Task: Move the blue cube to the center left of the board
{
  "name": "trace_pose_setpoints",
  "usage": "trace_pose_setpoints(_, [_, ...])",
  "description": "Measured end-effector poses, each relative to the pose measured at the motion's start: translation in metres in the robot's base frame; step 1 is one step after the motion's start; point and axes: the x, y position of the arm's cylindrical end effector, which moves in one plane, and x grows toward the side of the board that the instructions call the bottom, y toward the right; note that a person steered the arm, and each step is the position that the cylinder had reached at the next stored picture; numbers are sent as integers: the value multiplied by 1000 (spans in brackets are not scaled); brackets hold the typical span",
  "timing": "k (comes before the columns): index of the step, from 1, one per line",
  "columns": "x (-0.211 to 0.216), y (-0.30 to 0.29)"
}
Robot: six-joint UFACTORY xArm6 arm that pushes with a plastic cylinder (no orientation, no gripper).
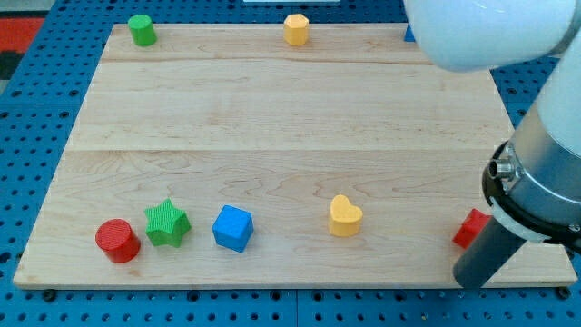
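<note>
The blue cube (232,227) sits near the board's bottom edge, left of the middle. A green star (167,222) lies just left of it and a red cylinder (117,241) further left. My dark rod comes down at the view's bottom right, and my tip (468,273) is at the board's bottom edge, well left of its right corner. The tip is just below a red block (471,227) that the rod partly hides, and far to the right of the blue cube.
A yellow heart (345,216) lies right of the blue cube. A green cylinder (141,30) and a yellow hexagonal block (296,29) stand at the top edge. A blue block (409,34) shows at the top right, mostly hidden by the white arm (481,32).
</note>
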Motion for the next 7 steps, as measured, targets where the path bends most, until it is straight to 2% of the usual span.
trace_pose_setpoints(2, [1, -73])
trace_pose_setpoints(4, [1, -208])
trace_pose_setpoints(5, [-8, -256])
trace_pose_setpoints(7, [-86, -253])
